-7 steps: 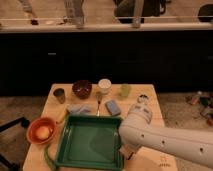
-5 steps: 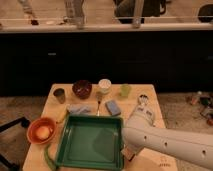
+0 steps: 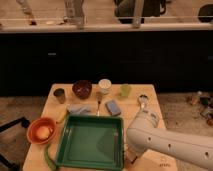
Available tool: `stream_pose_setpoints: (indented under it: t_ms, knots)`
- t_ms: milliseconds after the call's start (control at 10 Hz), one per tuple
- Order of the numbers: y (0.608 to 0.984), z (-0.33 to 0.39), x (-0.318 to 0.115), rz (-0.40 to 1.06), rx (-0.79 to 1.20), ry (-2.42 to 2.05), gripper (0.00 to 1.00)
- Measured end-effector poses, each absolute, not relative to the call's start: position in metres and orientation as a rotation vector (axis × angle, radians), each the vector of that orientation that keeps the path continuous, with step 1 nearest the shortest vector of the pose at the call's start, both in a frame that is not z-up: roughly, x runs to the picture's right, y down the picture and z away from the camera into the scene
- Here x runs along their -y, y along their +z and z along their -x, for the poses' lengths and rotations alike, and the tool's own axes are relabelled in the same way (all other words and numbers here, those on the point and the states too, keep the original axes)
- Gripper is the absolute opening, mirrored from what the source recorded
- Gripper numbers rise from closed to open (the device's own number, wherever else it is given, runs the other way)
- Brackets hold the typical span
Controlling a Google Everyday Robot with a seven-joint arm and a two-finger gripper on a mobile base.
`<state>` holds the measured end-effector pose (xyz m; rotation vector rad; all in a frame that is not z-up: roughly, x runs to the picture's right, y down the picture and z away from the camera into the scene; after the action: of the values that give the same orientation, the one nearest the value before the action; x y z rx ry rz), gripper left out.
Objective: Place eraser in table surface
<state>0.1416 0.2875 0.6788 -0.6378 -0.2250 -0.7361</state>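
Note:
The pale wooden table surface (image 3: 150, 107) carries a green tray (image 3: 90, 144) in its front middle. My white arm (image 3: 165, 142) reaches in from the lower right. Its gripper (image 3: 130, 157) hangs low at the tray's front right corner, mostly hidden under the arm. I cannot see anything in it. A small blue-grey block (image 3: 113, 107), possibly the eraser, lies on the table just behind the tray, apart from the gripper.
Behind the tray stand a dark bowl (image 3: 82, 88), a white cup (image 3: 104, 85), a green cup (image 3: 125, 90) and a metal cup (image 3: 59, 94). A blue cloth (image 3: 79, 108) lies beside the block. An orange bowl (image 3: 41, 131) sits at the left.
My arm has shifted slightly toward the table's front right corner. Nothing on the table has moved.

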Motion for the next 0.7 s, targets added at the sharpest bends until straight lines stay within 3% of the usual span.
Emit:
stream_pose_setpoints:
  t_ms: [700]
  knots:
    - [0.685,-0.166,-0.295,0.649,0.229,-0.690,0.10]
